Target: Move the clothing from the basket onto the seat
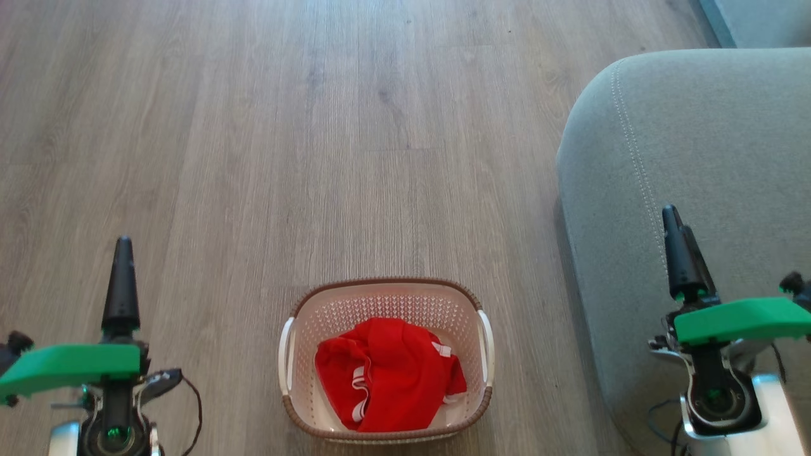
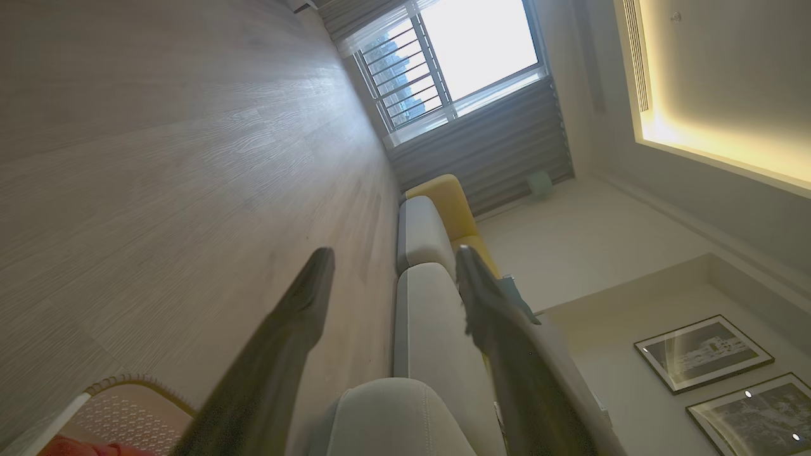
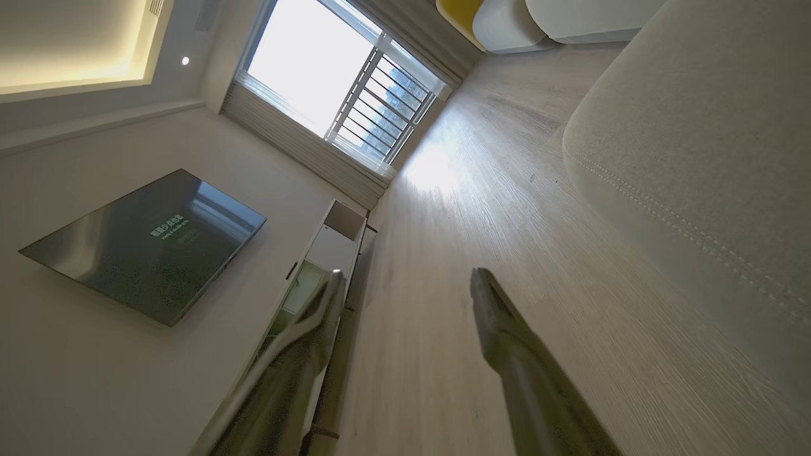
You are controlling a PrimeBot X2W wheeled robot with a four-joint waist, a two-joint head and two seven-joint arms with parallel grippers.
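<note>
Head view: the basket (image 1: 386, 282) sits on the wood floor (image 1: 285, 126), low centre, near the seat (image 1: 716, 139) with a strip of floor between them. The clothing (image 1: 386, 373) lies bunched inside the basket, red with white stripes, below the rim. The left gripper (image 1: 122, 247) hangs over bare floor, well to the left of the basket. The right gripper (image 1: 675, 218) shows against the seat's stitched left side. Both are edge-on here, so the gap cannot be read from this angle. The left wrist view settles it for that arm: jaws wide apart, nothing between them. It also shows a curve of basket rim and a sliver of red in the lower left corner, the seat's rounded corner low between the fingers, a yellow cushion (image 2: 450, 202), a window (image 2: 469, 57) and framed pictures (image 2: 703, 351). Right wrist view: jaws likewise wide and empty, the seat's stitching at right, floor ahead, a television (image 3: 146, 244) and a low cabinet (image 3: 329, 244) at left.
</note>
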